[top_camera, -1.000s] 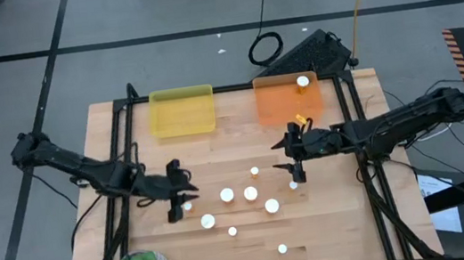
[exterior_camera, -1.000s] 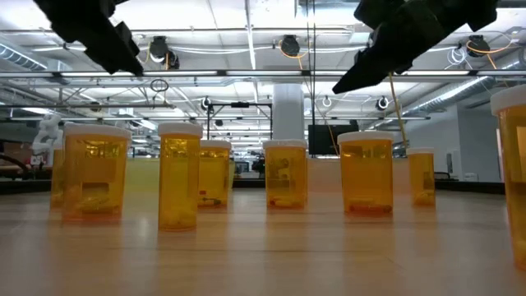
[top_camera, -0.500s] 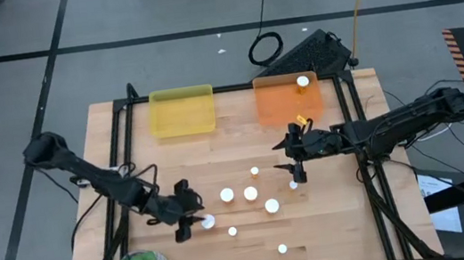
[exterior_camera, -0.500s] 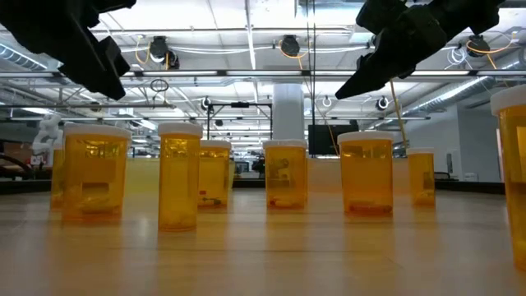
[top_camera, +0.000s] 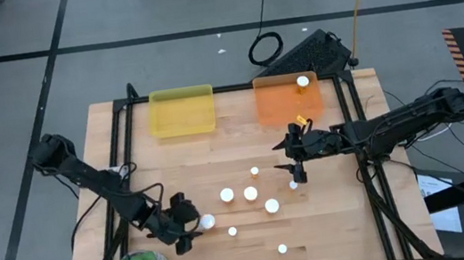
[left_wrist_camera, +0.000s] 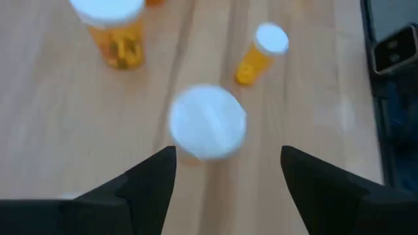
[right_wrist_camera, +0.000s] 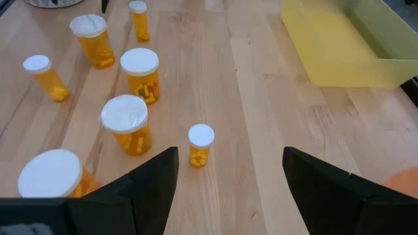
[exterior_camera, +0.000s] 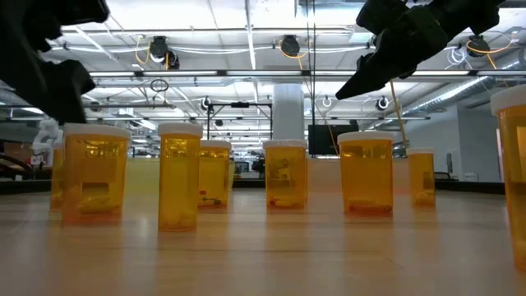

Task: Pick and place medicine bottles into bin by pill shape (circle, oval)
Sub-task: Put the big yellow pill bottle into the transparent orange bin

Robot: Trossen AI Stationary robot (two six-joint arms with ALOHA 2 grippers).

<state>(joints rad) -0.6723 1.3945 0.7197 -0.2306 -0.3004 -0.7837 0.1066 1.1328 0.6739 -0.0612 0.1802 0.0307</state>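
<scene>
The left gripper [top_camera: 185,233] hangs low over the pale wooden table [top_camera: 343,223], its dark fingers [left_wrist_camera: 140,189] spread wide. Just ahead of the gap stands a small amber bottle with a broad round white cap [left_wrist_camera: 208,121], not yet between the fingers. Beyond it stand another wide-capped amber bottle [left_wrist_camera: 116,29] and a narrow small-capped one [left_wrist_camera: 260,53].

The risk, as I judge it, is a fingertip clipping the cap on the way down and toppling the bottle so that it rolls into its neighbours.

Further right, the right gripper [top_camera: 293,153] hovers with its fingers apart, empty, above the cluster's far edge; a small-capped amber bottle [right_wrist_camera: 200,145] stands ahead of it. Past both grippers sit the translucent yellow plastic bin [top_camera: 182,111] and the orange plastic bin [top_camera: 276,106], which holds one bottle [top_camera: 302,82].

No label or writing on any bottle can be read.
</scene>
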